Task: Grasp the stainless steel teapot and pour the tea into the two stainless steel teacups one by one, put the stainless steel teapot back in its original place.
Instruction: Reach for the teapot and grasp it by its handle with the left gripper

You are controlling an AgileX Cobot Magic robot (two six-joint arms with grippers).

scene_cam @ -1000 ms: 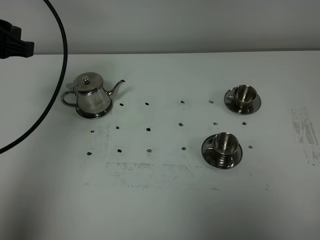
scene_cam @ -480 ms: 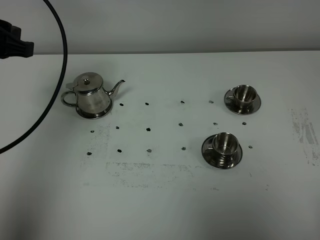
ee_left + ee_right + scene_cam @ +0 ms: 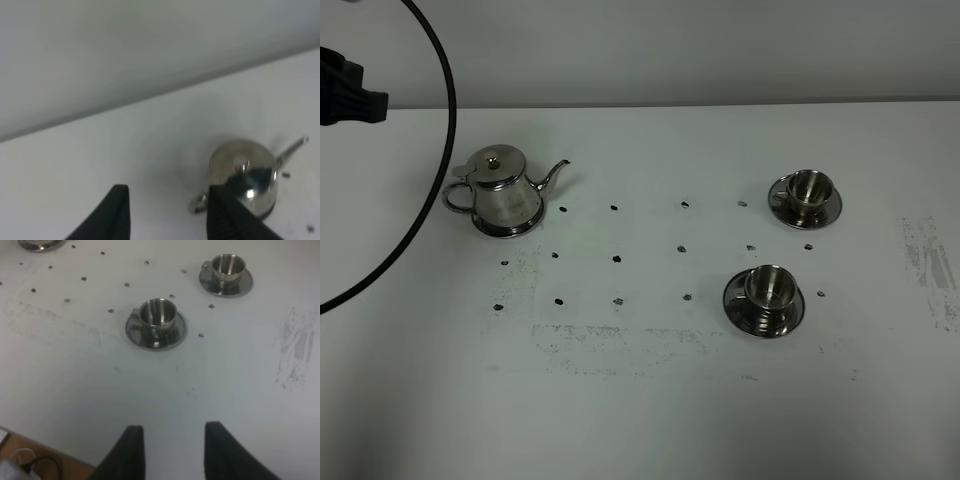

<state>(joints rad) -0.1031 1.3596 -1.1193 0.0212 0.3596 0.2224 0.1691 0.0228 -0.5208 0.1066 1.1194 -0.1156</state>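
The stainless steel teapot (image 3: pixel 498 195) stands upright at the table's left, spout pointing right, lid on. In the left wrist view the teapot (image 3: pixel 245 177) is beyond and to one side of my left gripper (image 3: pixel 167 192), which is open, empty and not touching it. The two stainless steel teacups sit on saucers at the right, the far teacup (image 3: pixel 808 190) and the near teacup (image 3: pixel 767 290). My right gripper (image 3: pixel 174 432) hovers near the table's front edge, jaws apart with nothing between them. Ahead of it are the near teacup (image 3: pixel 157 315) and the far teacup (image 3: pixel 228 267).
A black cable (image 3: pixel 430 190) loops down over the table's left side from the left arm's black body (image 3: pixel 345 92) at the top left. Small dark dots (image 3: pixel 617 259) mark the white table (image 3: pixel 640 420). A scuffed patch (image 3: pixel 930 260) lies at the right.
The left arm's black body and its cable have shifted slightly at the top left. The teapot and both teacups stand where they were.
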